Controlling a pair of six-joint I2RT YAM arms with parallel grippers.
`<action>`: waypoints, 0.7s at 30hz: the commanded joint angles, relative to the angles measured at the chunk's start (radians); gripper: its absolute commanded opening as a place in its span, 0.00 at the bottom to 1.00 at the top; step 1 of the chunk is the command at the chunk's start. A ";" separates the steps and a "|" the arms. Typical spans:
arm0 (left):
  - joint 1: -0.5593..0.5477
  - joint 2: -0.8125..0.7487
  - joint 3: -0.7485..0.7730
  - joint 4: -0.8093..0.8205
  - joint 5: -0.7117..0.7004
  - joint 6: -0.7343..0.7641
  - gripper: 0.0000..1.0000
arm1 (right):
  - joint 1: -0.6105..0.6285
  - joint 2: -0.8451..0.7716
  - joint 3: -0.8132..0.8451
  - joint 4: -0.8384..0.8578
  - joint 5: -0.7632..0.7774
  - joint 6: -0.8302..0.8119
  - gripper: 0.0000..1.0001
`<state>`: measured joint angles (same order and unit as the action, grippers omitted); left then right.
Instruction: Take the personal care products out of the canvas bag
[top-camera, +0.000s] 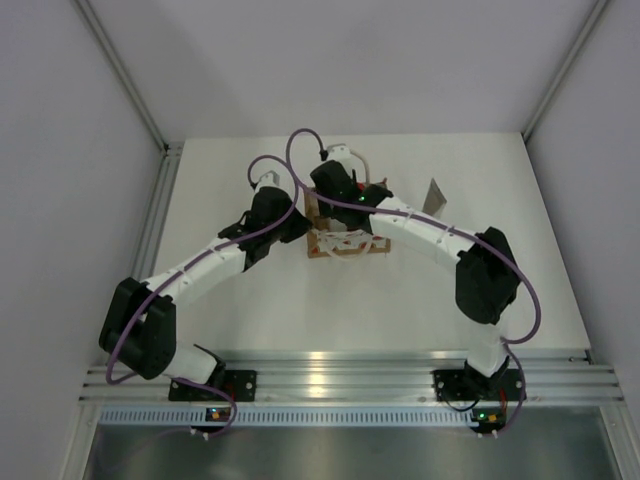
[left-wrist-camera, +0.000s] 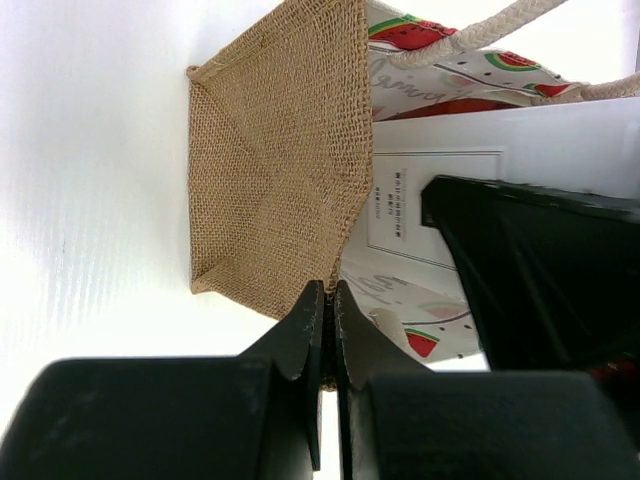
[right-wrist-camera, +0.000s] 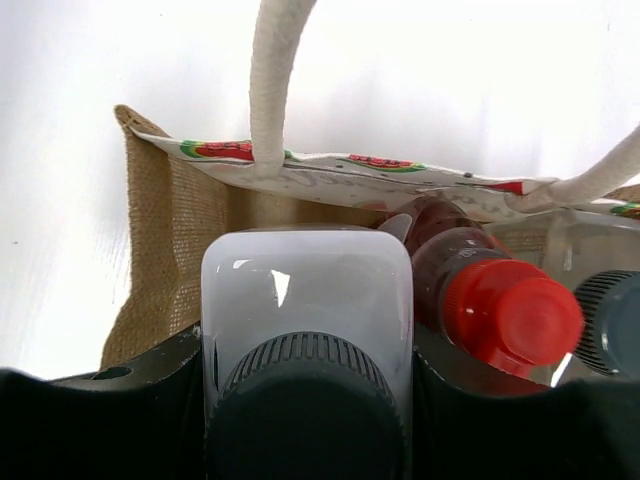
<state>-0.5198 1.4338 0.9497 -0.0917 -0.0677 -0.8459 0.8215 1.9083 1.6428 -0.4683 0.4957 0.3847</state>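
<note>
The canvas bag (top-camera: 345, 238) stands mid-table, tan burlap (left-wrist-camera: 280, 170) with a watermelon-print front and cream rope handles (right-wrist-camera: 272, 80). My left gripper (left-wrist-camera: 328, 292) is shut on the bag's burlap edge at its left side. My right gripper (right-wrist-camera: 305, 350) reaches into the bag's mouth from above and is shut on the pale translucent bottle (right-wrist-camera: 305, 285) with the dark grey cap (right-wrist-camera: 305, 415). The red bottle with a red cap (right-wrist-camera: 508, 318) stands right beside it inside the bag. A further dark ribbed cap (right-wrist-camera: 612, 322) shows at the right edge of the right wrist view.
A grey wedge-shaped item (top-camera: 435, 195) stands on the white table (top-camera: 300, 300) to the right of the bag. White walls enclose the table on the left, right and back. Both arms arch over the middle towards the bag.
</note>
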 joint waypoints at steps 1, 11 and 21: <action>0.001 -0.027 0.009 0.015 -0.032 0.005 0.00 | -0.001 -0.121 0.041 0.126 0.011 -0.030 0.00; 0.001 -0.021 0.017 -0.003 -0.055 0.010 0.00 | 0.001 -0.238 0.103 0.048 -0.049 -0.059 0.00; 0.001 -0.018 0.021 -0.013 -0.064 0.010 0.00 | -0.013 -0.386 0.183 -0.107 -0.105 -0.090 0.00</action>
<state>-0.5201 1.4338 0.9497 -0.0994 -0.0937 -0.8459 0.8196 1.6760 1.7210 -0.6140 0.3939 0.3119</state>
